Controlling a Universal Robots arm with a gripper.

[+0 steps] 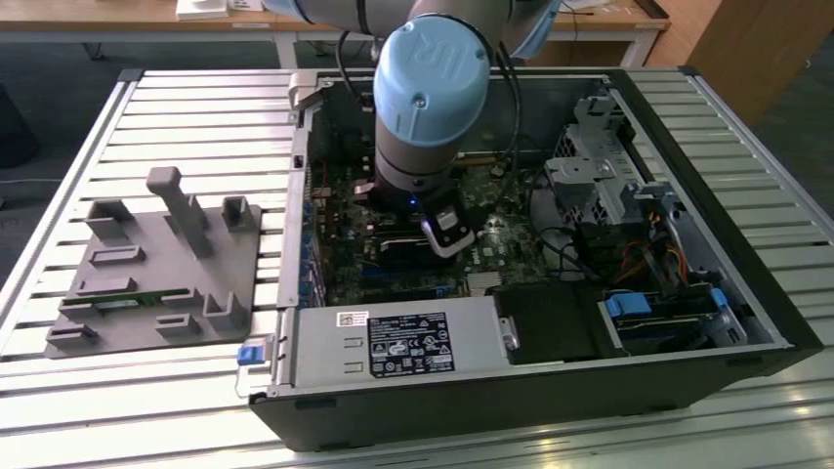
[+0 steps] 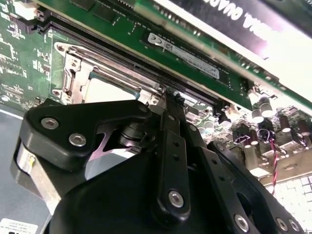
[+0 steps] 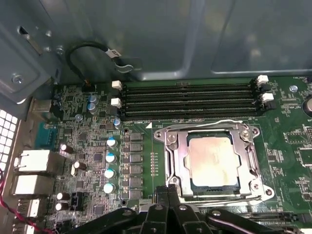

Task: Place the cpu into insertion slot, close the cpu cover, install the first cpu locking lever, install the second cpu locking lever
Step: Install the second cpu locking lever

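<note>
Slatted pale metal table (image 1: 78, 117), carrying an open black computer case (image 1: 521, 391) laid on its side and, toward the exterior view's left, a grey moulded fixture tray (image 1: 156, 283) with upright posts. Inside the case, a green circuit board (image 3: 92, 146) with rows of black memory slots (image 3: 190, 100), small silver-topped capacitors (image 3: 111, 158) and a silver power supply box (image 1: 397, 344) along the near edge. Lowered into the case from above, the pale blue and grey robot arm (image 1: 431, 88), its wrist just over the board's middle. In the first wrist view, the small flat square cpu (image 3: 213, 160) with silver-tan face seated within the black-framed insertion slot (image 3: 213, 186), framed all around by the thin silver-grey metal cpu cover (image 3: 178, 163) lying flat over it, cpu face visible through the cover's window. A thin wire locking lever (image 3: 204, 123) running along the cover's edge nearest the memory slots. Black pincer (image 3: 168, 192) in both wrist views, fingers (image 2: 173, 146) pressed together, closed on nothing visible, tips right at the cover's edge on the side away from the memory slots; actual contact with the cover not discernible. In the second wrist view, cover and cpu partly hidden behind the pincer's black linkage.
</note>
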